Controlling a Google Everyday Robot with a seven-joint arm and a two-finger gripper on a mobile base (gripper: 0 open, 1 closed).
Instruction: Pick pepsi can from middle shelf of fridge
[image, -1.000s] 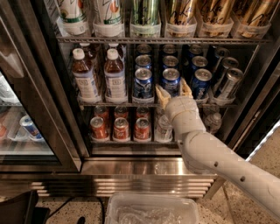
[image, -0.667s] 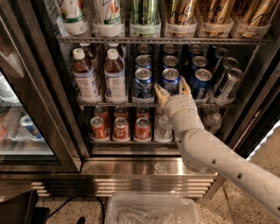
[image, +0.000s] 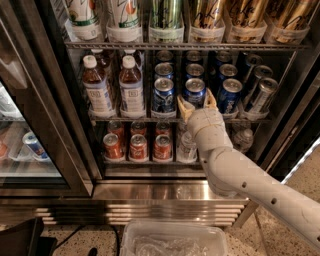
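Gripper (image: 195, 100), spread, straddles pepsi can (image: 194, 88), hiding its base.

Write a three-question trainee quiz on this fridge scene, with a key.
1. True or false: the gripper is at the middle shelf, with its open fingers on either side of a front-row pepsi can.
2. What stands at the left end of the middle shelf?
A) white-capped bottles
B) water jugs
C) milk cartons
3. Fill in: the red cans stand on the shelf ___ the middle one.

Key: 1 true; 2 A; 3 below.
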